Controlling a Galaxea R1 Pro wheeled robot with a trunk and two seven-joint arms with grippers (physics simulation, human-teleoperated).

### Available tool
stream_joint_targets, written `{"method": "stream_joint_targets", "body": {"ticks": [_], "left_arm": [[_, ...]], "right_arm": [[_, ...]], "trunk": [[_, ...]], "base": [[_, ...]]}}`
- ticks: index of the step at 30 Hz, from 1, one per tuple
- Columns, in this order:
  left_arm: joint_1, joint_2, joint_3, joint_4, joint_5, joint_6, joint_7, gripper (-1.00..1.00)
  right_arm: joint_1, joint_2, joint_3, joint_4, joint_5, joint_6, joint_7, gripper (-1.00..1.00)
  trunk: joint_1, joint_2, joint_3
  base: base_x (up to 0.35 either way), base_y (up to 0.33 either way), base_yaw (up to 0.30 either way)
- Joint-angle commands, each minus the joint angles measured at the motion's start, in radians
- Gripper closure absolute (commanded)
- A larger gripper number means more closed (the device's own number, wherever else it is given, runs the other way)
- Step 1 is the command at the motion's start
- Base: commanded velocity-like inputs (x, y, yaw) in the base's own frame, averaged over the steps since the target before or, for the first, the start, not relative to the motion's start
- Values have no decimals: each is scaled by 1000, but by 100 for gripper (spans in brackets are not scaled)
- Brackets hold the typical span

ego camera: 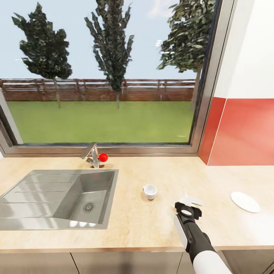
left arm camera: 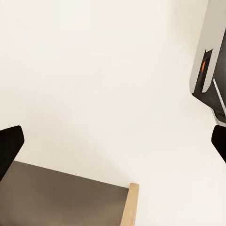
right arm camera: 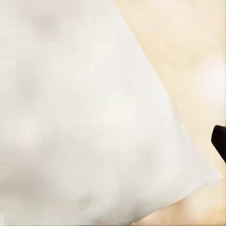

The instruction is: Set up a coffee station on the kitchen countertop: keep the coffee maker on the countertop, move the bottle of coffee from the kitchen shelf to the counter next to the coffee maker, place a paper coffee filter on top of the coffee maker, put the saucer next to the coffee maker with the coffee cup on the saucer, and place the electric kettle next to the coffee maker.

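A big window (ego camera: 102,72) took up most of the head view, with trees, grass and a fence outside. Under it lay the kitchen countertop (ego camera: 152,224), long and light like wood, with a shiny red wall (ego camera: 243,131) at its right end. Its near edge and the grey cabinet fronts were cut off at the bottom of the picture.

A steel sink (ego camera: 57,199) sat in the left part of the counter. A tap (ego camera: 91,154) with a red knob stood behind it.

The right arm (ego camera: 199,243) came up from the bottom of the head view, black near the wrist and white lower down. It reached forward over the counter. The right gripper (ego camera: 189,203) held something thin and white, maybe the paper coffee filter (ego camera: 190,199), but it was hard to make out there. In the right wrist view a large white sheet hid almost everything, with bare counter beside it and one dark fingertip (right arm camera: 220,141) at the edge.

The saucer (ego camera: 245,201) lay flat on the counter to the right of the gripper, near it but apart. The coffee cup (ego camera: 149,191) stood upright on the counter between the sink and the gripper, well apart from the saucer.

In the left wrist view, two dark fingertips (left arm camera: 9,146) of the left gripper (left arm camera: 113,146) stood far apart with nothing between them, in front of a pale wall.
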Motion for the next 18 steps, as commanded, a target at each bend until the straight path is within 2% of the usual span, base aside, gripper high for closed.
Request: {"method": "stream_joint_targets", "body": {"ticks": [1, 12, 13, 18], "left_arm": [[0, 0, 2, 1, 2, -2, 1, -100], [0, 0, 2, 1, 2, -2, 1, -100], [0, 0, 2, 1, 2, -2, 1, -100], [0, 0, 2, 1, 2, -2, 1, -100]], "right_arm": [[0, 1, -6, 0, 0, 7, -2, -100], [0, 1, -16, 29, 0, 7, -2, -100], [0, 1, -16, 29, 1, 7, -2, 100], [0, 0, -16, 30, 1, 7, -2, 100]], "trunk": [[1, -2, -1], [1, -2, -1], [1, -2, -1], [1, -2, -1]], "base": [[0, 0, 0], [0, 0, 0], [0, 0, 0], [0, 0, 0]]}}
